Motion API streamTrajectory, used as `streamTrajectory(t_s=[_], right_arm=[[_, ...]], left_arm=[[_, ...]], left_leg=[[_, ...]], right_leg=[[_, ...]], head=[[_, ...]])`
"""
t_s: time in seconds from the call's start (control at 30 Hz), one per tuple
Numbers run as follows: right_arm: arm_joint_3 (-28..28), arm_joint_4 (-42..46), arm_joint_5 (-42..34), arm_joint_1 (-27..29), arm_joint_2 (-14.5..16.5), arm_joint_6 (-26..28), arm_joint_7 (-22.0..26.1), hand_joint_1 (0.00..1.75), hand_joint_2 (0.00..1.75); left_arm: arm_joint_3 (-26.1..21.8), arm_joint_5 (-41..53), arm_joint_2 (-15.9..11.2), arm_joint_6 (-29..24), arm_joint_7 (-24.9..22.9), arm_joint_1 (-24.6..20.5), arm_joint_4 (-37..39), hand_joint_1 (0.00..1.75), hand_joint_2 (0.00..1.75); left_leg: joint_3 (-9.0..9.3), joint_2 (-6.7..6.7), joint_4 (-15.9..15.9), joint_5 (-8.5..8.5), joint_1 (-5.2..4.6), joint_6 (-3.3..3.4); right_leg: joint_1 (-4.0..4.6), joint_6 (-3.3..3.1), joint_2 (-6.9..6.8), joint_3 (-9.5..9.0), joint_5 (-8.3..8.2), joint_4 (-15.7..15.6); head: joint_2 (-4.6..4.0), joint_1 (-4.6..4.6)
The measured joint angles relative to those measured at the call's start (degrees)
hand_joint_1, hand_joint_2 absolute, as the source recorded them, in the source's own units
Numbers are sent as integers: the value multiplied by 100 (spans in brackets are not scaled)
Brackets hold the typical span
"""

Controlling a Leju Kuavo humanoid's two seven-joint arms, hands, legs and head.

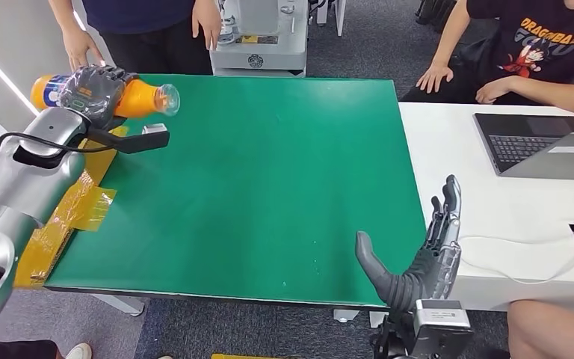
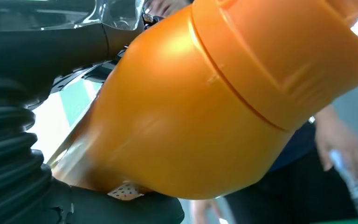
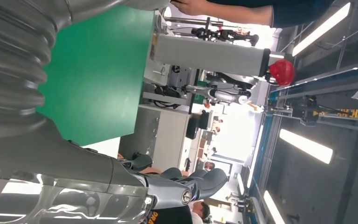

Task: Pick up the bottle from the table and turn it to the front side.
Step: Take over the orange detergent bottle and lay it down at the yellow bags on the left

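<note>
Left hand (image 1: 93, 88) fingers grasp the orange bottle (image 1: 143, 98) sideways; right hand (image 1: 426, 258) fingers spread, released.

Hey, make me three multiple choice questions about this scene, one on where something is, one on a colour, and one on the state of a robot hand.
1. Where is the laptop?
A. on the white table to the right
B. on the green table
C. on the floor

2. What colour is the bottle?
A. blue
B. orange
C. green

3. What is the right robot hand doing?
A. gripping the bottle
B. pressing on the laptop
C. open, holding nothing

Answers: 1 A, it lies on the white table beside the green table. 2 B, the bottle in the left robot hand is orange. 3 C, its fingers are spread and hold nothing.
</note>
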State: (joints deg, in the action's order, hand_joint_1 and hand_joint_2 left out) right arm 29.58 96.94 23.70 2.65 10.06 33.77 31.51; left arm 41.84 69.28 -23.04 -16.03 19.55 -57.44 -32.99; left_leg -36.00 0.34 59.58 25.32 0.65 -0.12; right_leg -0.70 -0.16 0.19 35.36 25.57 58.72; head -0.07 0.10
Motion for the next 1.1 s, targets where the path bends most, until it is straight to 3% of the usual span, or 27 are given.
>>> streamTrajectory(t_s=[0.17,0.37,0.7,0.93,1.1], right_arm=[[-72,34,10,53,33,-47,14,0,175],[-91,48,17,73,58,-53,14,0,175],[-164,101,61,123,93,-127,23,0,175],[-219,109,116,123,139,-23,-3,0,175],[-219,109,174,118,142,-78,-99,0,175]], left_arm=[[351,241,-325,7,96,-6,67,175,175],[516,294,-463,42,115,-19,117,175,175],[995,356,-711,938,824,-245,466,175,175],[1321,219,-632,1306,1047,-327,822,175,175],[1403,-116,-513,1437,889,-305,1052,175,175]], left_leg=[[0,-1,1,0,-1,0],[0,-3,2,0,-1,0],[0,0,1,-1,0,-1],[0,-2,1,-3,-1,-5],[-1,-1,1,-4,-1,-5]], right_leg=[[0,0,-2,0,0,-1],[-1,-1,-4,-1,-1,-1],[0,-5,-2,2,-3,0],[-1,-6,-5,1,-4,-1],[-1,-7,-4,-1,-5,-1]], head=[[0,0],[0,0],[0,-1],[0,1],[0,1]])
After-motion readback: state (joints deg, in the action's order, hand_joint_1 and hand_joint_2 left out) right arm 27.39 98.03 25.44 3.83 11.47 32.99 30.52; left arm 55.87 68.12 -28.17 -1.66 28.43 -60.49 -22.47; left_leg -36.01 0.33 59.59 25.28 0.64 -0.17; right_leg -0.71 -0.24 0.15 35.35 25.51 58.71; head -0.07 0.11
